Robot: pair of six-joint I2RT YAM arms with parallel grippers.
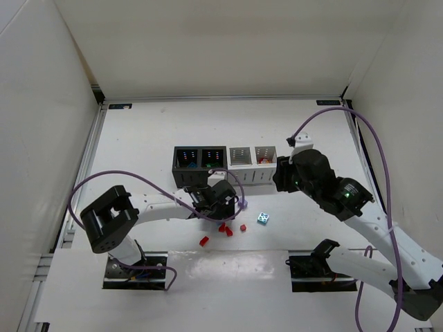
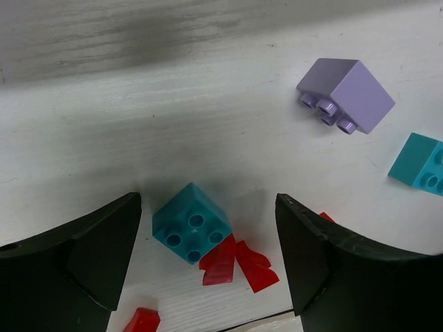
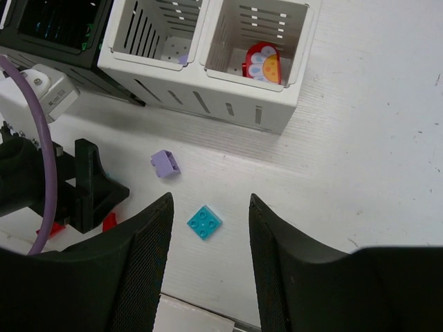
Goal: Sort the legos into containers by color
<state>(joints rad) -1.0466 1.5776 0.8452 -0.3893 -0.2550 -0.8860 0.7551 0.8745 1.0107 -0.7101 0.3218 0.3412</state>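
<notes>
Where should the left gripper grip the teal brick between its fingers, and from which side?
From above, on two opposite walls of the teal brick: studs face up. It sits diagonal to the open left gripper, so probably turn the wrist first, avoiding the wall the red pieces touch.

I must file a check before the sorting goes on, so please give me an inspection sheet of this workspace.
Surface: white table, no spill seen.
Job's things: black bins and white bins side by side, a red piece in the rightmost white one; loose on the table a lilac brick, a teal brick, a second teal brick and red pieces.
Clutter: nothing seen.
Hands: left hand open, fingers either side of the teal brick, not touching; right hand open, holding nothing.
Cables: left cable and right cable, both purple, loop beside their arms.
Surroundings: white walls around the table.
</notes>
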